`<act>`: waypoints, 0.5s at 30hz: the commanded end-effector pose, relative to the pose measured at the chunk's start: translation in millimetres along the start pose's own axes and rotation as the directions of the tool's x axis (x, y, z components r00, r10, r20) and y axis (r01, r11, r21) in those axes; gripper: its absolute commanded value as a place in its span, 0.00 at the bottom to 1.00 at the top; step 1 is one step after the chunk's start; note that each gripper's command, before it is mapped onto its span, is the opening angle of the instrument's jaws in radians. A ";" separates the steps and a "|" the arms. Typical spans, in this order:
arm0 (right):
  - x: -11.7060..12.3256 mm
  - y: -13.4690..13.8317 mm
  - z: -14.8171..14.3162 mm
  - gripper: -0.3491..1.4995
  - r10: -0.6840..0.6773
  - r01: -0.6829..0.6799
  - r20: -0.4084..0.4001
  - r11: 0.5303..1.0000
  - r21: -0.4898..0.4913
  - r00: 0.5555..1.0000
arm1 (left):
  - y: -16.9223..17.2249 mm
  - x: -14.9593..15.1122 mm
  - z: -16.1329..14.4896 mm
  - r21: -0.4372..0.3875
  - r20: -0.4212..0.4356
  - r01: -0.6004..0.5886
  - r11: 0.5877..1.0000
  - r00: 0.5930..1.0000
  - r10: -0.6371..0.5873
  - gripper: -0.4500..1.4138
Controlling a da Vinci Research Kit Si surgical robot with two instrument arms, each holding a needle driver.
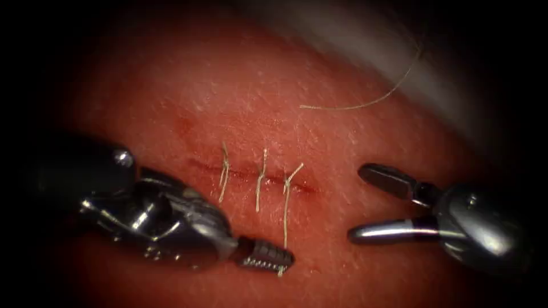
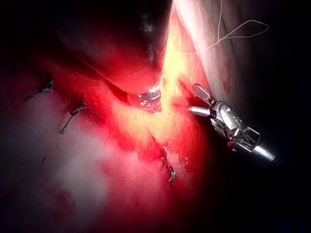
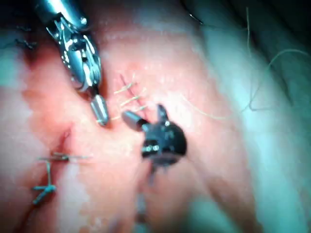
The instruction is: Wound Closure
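Nearest the endoscope, at the lower edge: left tool (image 1: pixel 268 258), jaws closed on the tail of the thread (image 1: pixel 285 214) that hangs from the rightmost stitch, tip resting low on the tissue (image 1: pixel 240 97) below the cut (image 1: pixel 251 174). Same level, off to the right of the cut's end: right tool (image 1: pixel 371 202), jaws spread wide, upper and lower blade well apart, holding nothing. Further back, across the middle: short horizontal cut, crossed by three stitches (image 1: pixel 261 179) with pale cut ends standing up and trailing down on both sides; rightmost tail longest, reaching down to the left tool's tip. Thin line of red fluid (image 1: pixel 205 165) along the cut's left part. Farthest, toward the upper right: loose strand (image 1: pixel 365 102) lying in a curve over the tissue and rising off its pale edge. Needle: cannot tell where. From the right wrist: right tool (image 3: pixel 146 116) spread apart beside the stitches, left tool (image 3: pixel 99 114) closed just next to it.
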 end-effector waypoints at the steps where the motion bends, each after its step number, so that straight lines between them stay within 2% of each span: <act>1: -0.2 0.0 0.9 0.96 0.000 0.000 -0.001 1.000 0.001 1.000 | 0.3 -0.2 0.5 0.005 -0.007 0.002 1.000 1.000 -0.002 0.05; 6: -0.2 -0.3 1.2 0.93 -0.006 0.006 -0.004 1.000 0.005 1.000 | -1.1 -0.4 -0.8 0.032 0.026 0.012 0.999 1.000 -0.013 0.05; 11: -0.1 -0.2 1.9 0.90 -0.116 0.116 0.000 0.992 0.050 0.993 | -2.8 -0.7 -2.1 0.077 -0.005 0.086 0.993 0.996 -0.085 0.05; 12: 0.0 -0.1 2.4 0.91 -0.177 0.176 -0.002 0.982 0.061 0.984 | -3.0 -0.8 -2.3 0.080 -0.008 0.099 0.992 0.995 -0.099 0.05; 15: 0.1 -0.4 3.3 0.91 -0.242 0.242 -0.005 0.969 0.056 0.970 | -2.6 -1.3 -2.0 0.074 -0.017 0.124 0.990 0.992 -0.123 0.05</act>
